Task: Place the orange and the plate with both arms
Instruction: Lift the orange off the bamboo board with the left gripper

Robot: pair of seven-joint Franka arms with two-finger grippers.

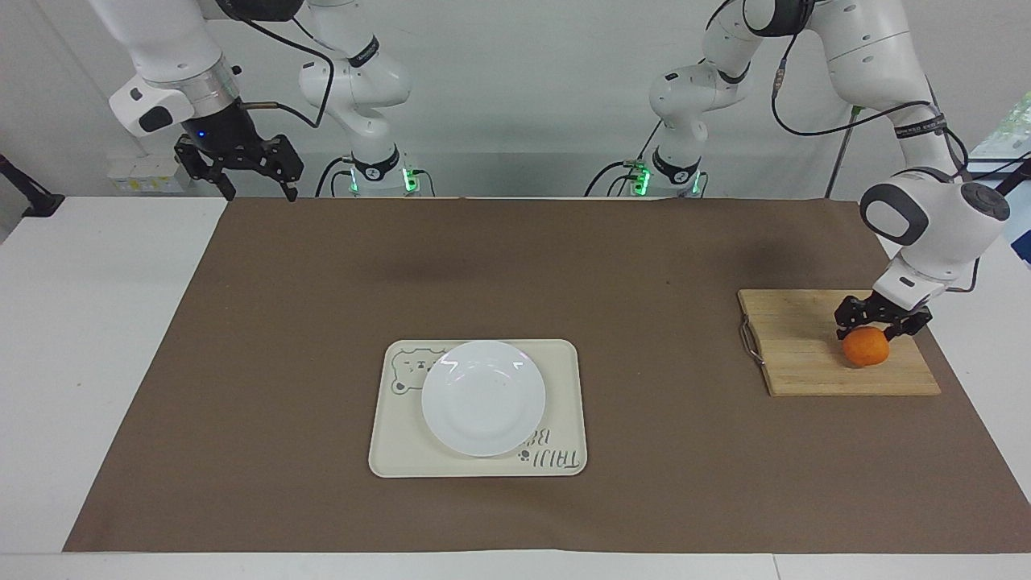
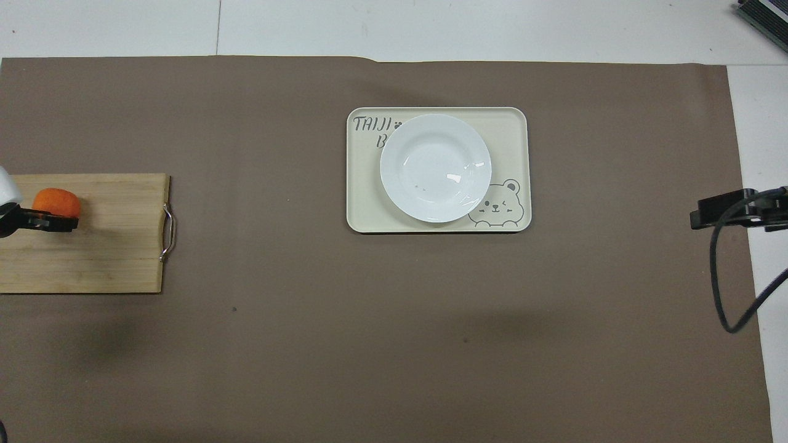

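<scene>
The plate (image 1: pixel 483 398) sat empty on the tray (image 1: pixel 387 451). The orange (image 1: pixel 866 347) lay on the cutting board (image 1: pixel 797 354), the left gripper (image 1: pixel 879 325) above it, grip unclear. The right gripper (image 1: pixel 256 182) waited open over the desk (image 1: pixel 80 362).

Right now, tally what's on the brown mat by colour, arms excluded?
Orange: 1, the orange
White: 1, the plate
Cream: 1, the tray
Wood: 1, the cutting board
Total: 4
</scene>
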